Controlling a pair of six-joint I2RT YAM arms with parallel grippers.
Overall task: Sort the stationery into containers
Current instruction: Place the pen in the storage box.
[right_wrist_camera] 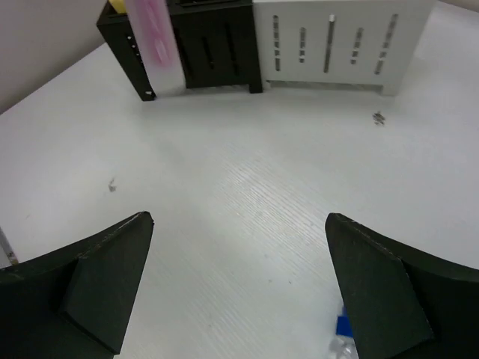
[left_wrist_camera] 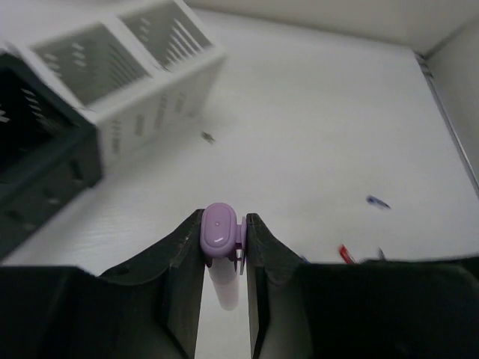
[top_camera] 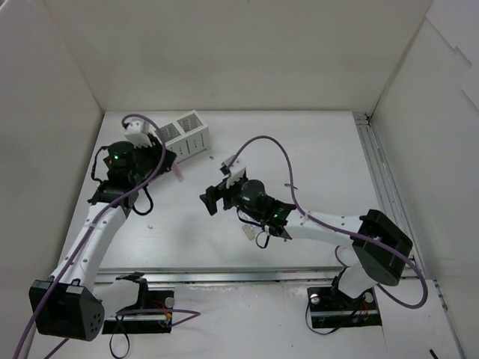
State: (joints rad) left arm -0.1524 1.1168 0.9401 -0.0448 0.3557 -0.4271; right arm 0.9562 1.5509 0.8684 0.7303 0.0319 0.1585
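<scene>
My left gripper (left_wrist_camera: 224, 218) is shut on a pink highlighter (left_wrist_camera: 218, 233) and holds it above the table, just right of the black organiser (left_wrist_camera: 37, 168) and near the white mesh organiser (left_wrist_camera: 127, 71). In the top view the left gripper (top_camera: 171, 164) has the highlighter (top_camera: 180, 174) sticking out beside the white organiser (top_camera: 188, 134). My right gripper (top_camera: 212, 200) is open and empty at mid table. In the right wrist view it (right_wrist_camera: 239, 224) faces the black organiser (right_wrist_camera: 202, 45) and the white organiser (right_wrist_camera: 337, 41), with the blurred highlighter (right_wrist_camera: 153, 37) in front of them.
A blue pen (left_wrist_camera: 376, 201) and a red pen (left_wrist_camera: 346, 253) lie on the table to the right. A blue and clear item (right_wrist_camera: 343, 329) lies by my right finger. Some small stationery (top_camera: 247, 233) lies under the right arm. White walls enclose the table.
</scene>
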